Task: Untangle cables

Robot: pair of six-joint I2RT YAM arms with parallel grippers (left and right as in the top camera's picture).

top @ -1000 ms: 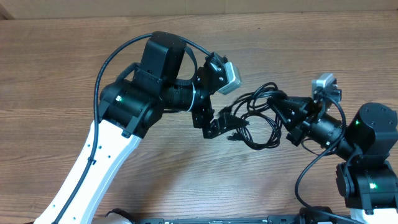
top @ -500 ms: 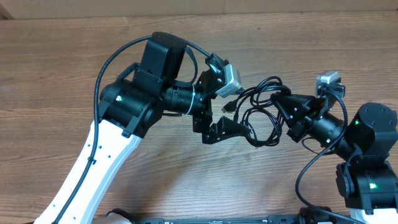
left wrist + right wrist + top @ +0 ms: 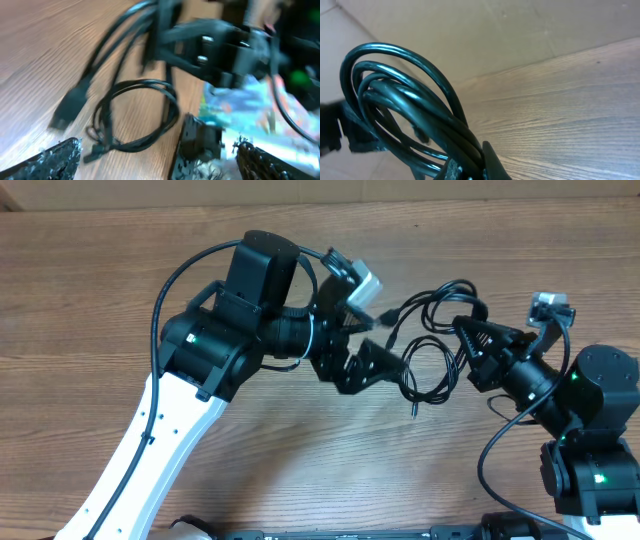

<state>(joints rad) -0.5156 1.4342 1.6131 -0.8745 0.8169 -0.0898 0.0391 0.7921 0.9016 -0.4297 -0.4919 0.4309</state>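
Note:
The cables [image 3: 430, 352] are a bunch of thin black cords hanging in loops between the two arms, raised off the wooden table [image 3: 300, 470]. My right gripper [image 3: 466, 338] is shut on the right side of the bunch; its wrist view shows the cables [image 3: 405, 100] pinched between the fingertips [image 3: 487, 160] of the right gripper [image 3: 470, 171]. My left gripper [image 3: 386, 345] stands open just left of the loops, touching nothing. In its blurred wrist view the cables [image 3: 135, 115] lie ahead of the left gripper [image 3: 160, 162], with a plug end [image 3: 67, 112] dangling at the left.
The left arm's bulky black body [image 3: 240, 330] and white link [image 3: 150, 460] fill the left half of the table. The right arm's base [image 3: 595, 450] stands at the right edge. Thicker robot wires [image 3: 500, 450] loop beside it.
The right gripper has pulled the bunch up and to the right, stretching its loops. The left gripper has only turned at the wrist, still open.

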